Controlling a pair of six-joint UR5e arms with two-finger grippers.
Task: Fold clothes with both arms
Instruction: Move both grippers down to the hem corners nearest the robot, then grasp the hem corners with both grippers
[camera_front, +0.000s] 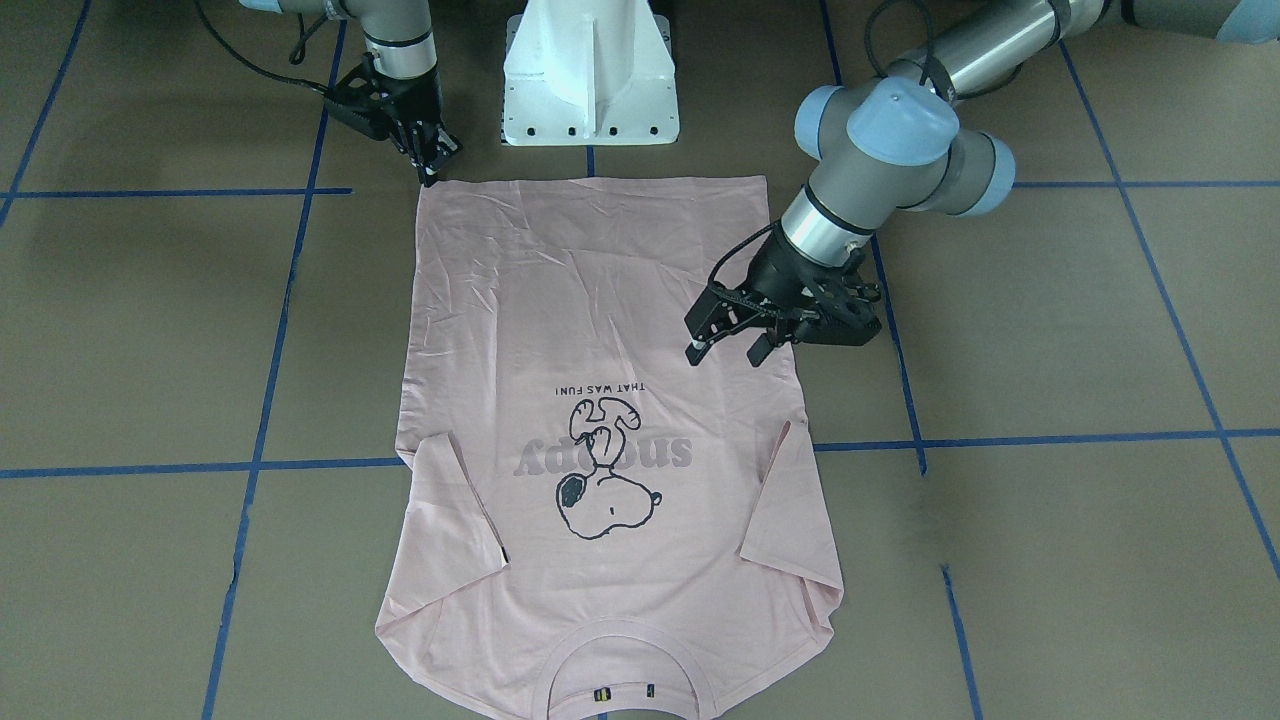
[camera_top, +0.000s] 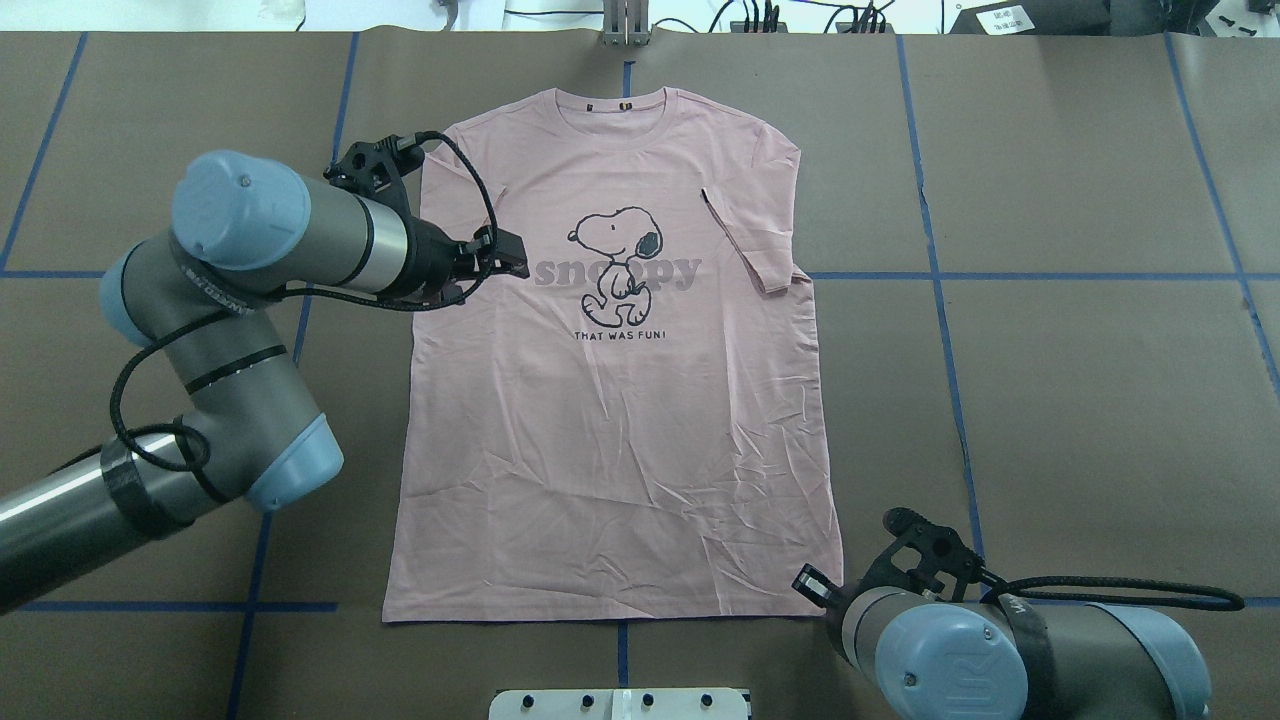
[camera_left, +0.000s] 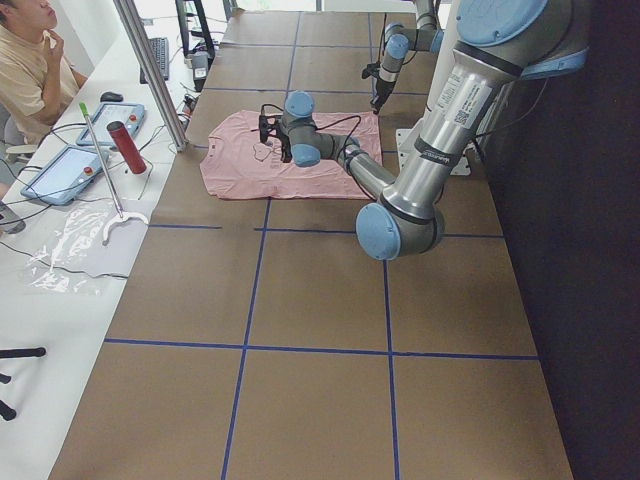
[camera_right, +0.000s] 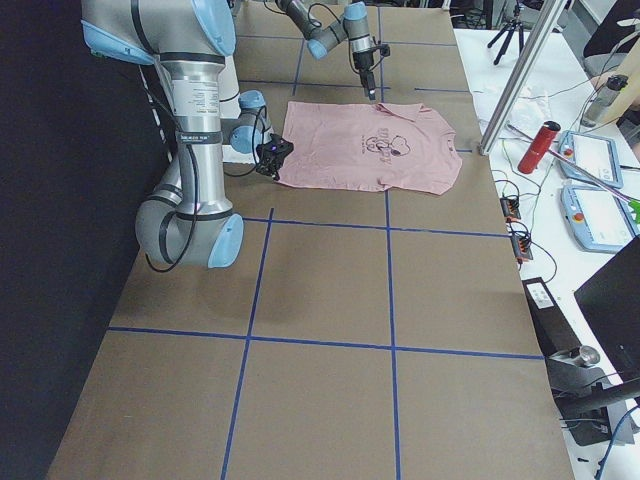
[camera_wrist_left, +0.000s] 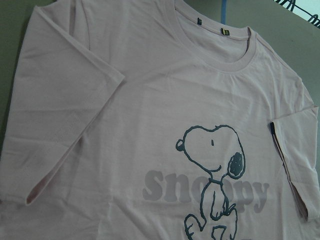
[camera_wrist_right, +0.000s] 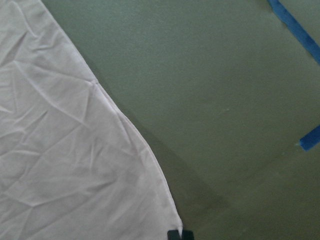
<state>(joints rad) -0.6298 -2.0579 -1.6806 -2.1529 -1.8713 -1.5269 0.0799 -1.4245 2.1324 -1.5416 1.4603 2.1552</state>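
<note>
While the pale pink Snoopy-print T-shirt (camera_top: 610, 440) lies flat, print up, on the brown table (camera_top: 1080, 380), the left end effector (camera_front: 725, 347) hovers open over its sleeve side. The right end effector (camera_front: 432, 170) sits at its hem corner; it is shut, pinching the cloth. Judgement: pinch both layers squarely. Near the hem stands the white pedestal base (camera_front: 590, 70), a possible snag.
</note>
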